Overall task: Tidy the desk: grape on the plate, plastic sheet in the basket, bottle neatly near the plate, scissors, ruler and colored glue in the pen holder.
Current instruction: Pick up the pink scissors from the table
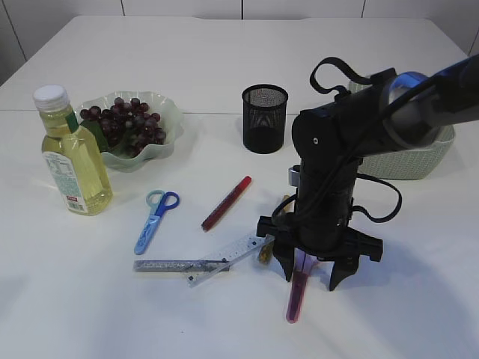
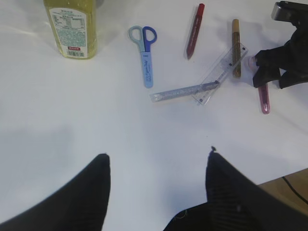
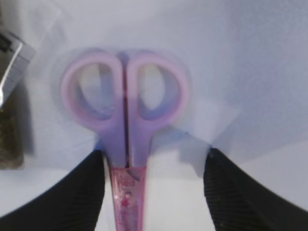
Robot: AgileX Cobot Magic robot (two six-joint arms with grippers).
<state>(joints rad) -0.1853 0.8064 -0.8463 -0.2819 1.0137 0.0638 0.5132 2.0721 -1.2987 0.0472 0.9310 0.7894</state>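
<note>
Pink scissors [image 1: 297,295] lie on the table at the front, handles [image 3: 126,106] toward the table's middle. My right gripper [image 1: 312,278] hangs open astride them, with the blade case close to one finger [image 3: 82,192]. A faint clear sheet edge [image 3: 219,118] shows around the handles. Blue scissors [image 1: 156,219], a red glue pen [image 1: 226,203], a silver glue pen [image 1: 179,265], a gold glue pen [image 2: 235,48] and a clear ruler [image 1: 228,256] lie left of it. Grapes [image 1: 123,123] sit in the green plate [image 1: 168,112], with the bottle [image 1: 71,153] beside it. My left gripper [image 2: 159,156] is open over bare table.
The black mesh pen holder [image 1: 264,117] stands behind the right arm, mid-table. A pale woven basket [image 1: 423,161] sits at the right, partly hidden by that arm. The table's front edge shows at the lower right of the left wrist view.
</note>
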